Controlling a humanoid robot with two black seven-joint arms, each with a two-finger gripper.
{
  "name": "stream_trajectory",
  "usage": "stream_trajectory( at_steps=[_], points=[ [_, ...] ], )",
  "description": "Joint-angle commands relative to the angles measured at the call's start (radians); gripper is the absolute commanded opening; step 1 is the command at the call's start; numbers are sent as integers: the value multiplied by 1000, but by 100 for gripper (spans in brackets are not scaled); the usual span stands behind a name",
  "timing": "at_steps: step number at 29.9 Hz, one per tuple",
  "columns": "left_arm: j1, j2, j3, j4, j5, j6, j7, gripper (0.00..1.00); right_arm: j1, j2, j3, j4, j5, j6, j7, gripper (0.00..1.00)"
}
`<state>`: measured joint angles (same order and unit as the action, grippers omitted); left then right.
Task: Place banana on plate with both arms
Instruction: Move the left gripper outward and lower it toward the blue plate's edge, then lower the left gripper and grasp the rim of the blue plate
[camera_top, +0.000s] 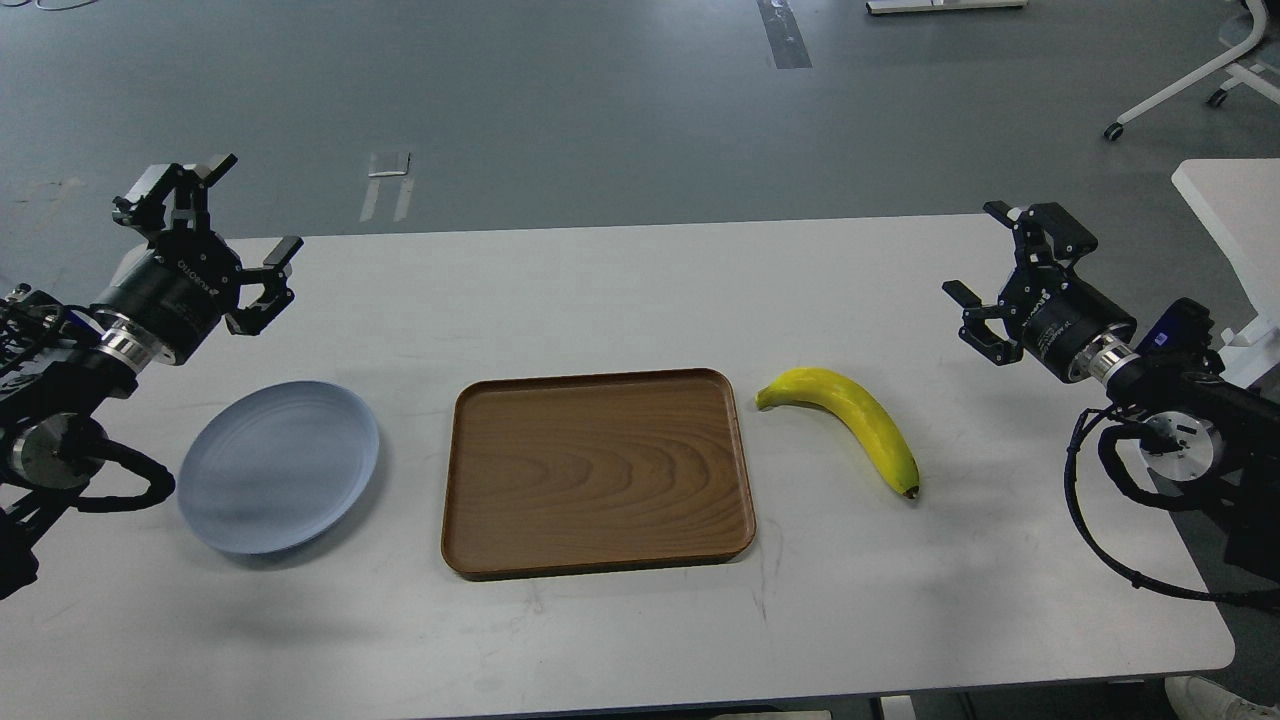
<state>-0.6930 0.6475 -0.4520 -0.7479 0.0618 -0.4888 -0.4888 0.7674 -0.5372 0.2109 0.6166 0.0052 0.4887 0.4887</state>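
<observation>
Table (620, 270): one white tabletop, and you have everything on it; take the wooden tray as your landmark.
Wooden tray (598, 470): one, brown and rectangular, lying flat with nothing in it. It sits between the two things you care about.
Plate (280, 465): one, pale blue-grey and shallow, well to the left of the tray and bare. It looks stiff and probably slick, so you may find the fruit rolls a little once set down; aim for its centre.
Banana (850, 425): one, lying flat on the table just to the right of the tray, not touching it, with its greenish stem end nearest the tray and its dark tip away from it. Expect it to be light, smooth-skinned and easy to bruise. Take hold across the thick middle of the curve with a gentle close, not at the tapering ends.
Left gripper (232, 212): one, held above the table behind and left of the tray, beyond the plate; fingers spread apart, holding nothing.
Right gripper (978, 255): one, raised to the right of the tray and beyond the banana, well apart from it; fingers spread, holding nothing.
Task so far: you have not yet taken hold of anything.
</observation>
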Motion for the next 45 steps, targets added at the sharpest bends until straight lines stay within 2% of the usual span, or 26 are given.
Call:
stream_trajectory(
  at_steps=[1, 7, 14, 17, 25, 27, 30, 33, 39, 45],
  points=[
    [-10, 3, -2, 71, 1, 0, 0, 100, 4, -1, -2, 0, -1, 0, 0, 100],
    [-20, 58, -1, 75, 74, 0, 0, 100, 7, -1, -5, 2, -1, 0, 0, 100],
    [-131, 121, -2, 22, 542, 0, 0, 100, 10, -1, -10, 0, -4, 0, 0, 100],
    [-166, 168, 1, -40, 663, 0, 0, 100, 10, -1, -10, 0, -4, 0, 0, 100],
    [-166, 305, 21, -355, 1315, 0, 0, 100, 9, -1, -16, 0, -13, 0, 0, 100],
    [-158, 316, 39, -372, 1456, 15, 0, 100, 9, -1, -16, 0, -14, 0, 0, 100],
    [-151, 322, 100, -363, 1590, 97, 0, 100, 7, -1, -18, 2, -16, 0, 0, 100],
    [-149, 320, 169, -293, 1645, 160, 0, 100, 9, -1, -18, 3, -18, 0, 0, 100],
    [-135, 299, 271, -137, 1620, 211, 0, 100, 6, 3, -18, 3, -19, 0, 0, 100],
    [-94, 281, 312, -61, 1546, 239, 0, 98, 4, 16, -19, 2, -21, 0, 0, 100]
  ],
)
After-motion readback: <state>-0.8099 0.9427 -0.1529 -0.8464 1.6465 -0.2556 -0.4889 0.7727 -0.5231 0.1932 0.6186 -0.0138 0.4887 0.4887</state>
